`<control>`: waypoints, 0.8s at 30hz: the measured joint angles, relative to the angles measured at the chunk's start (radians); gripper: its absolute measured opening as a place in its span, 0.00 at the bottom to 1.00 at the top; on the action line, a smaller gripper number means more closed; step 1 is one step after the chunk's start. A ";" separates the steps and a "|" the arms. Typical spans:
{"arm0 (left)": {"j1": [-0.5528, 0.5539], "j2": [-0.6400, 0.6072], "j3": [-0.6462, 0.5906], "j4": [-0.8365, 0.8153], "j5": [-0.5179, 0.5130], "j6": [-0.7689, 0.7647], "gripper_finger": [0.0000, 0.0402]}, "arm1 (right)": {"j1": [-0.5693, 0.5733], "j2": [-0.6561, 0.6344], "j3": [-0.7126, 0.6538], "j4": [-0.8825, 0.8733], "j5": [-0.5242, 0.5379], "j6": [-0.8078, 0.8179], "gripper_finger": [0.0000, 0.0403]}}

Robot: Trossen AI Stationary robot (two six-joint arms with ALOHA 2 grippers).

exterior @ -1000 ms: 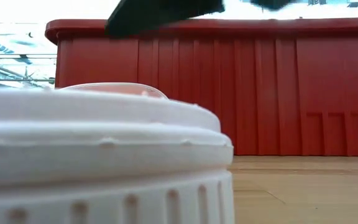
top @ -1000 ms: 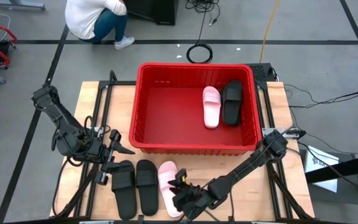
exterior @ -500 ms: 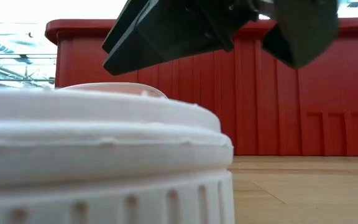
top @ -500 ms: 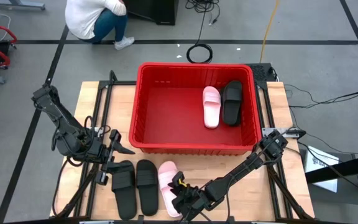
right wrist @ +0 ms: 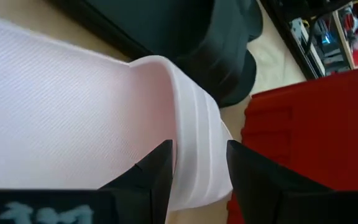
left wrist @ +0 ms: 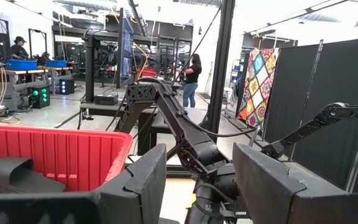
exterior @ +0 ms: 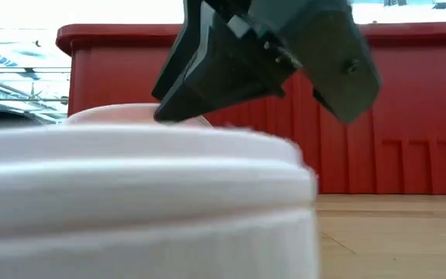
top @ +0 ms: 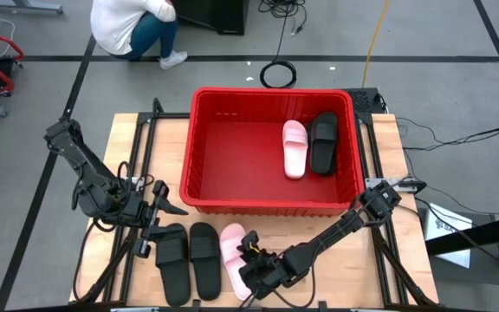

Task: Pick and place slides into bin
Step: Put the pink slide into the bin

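My right end effector [top: 251, 270] is sinking onto the near pink slide [top: 232, 245], fingers apart astride its strap. Left end effector [top: 165, 208], open, is idling. Two black slides [top: 189, 257] are lying alongside; one pink, one black inside the bin [top: 199, 147].

A pale wooden tabletop [top: 388, 147] stands on a grey floor marked with dark tape lines [top: 232, 58]. Beyond its far edge, a person in a white top and blue jeans [top: 132, 26] crouches on the floor. A coiled black cable [top: 277, 74] lies near the tabletop's far side, with a yellow cable [top: 372, 39] running past it. A patchwork quilt of bright diamonds [left wrist: 256, 81] hangs in the room.
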 joint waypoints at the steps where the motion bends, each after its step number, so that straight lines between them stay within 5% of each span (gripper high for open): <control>1: 0.000 0.000 0.000 0.000 0.000 0.000 0.46 | -0.001 0.000 0.000 -0.005 -0.011 -0.001 0.35; 13: 0.001 0.000 0.000 0.000 0.000 0.000 0.46 | -0.024 -0.001 -0.077 0.027 -0.015 0.024 0.34; 24: 0.001 0.000 0.000 -0.002 0.000 0.001 0.46 | -0.039 -0.001 -0.089 0.076 -0.013 0.046 0.17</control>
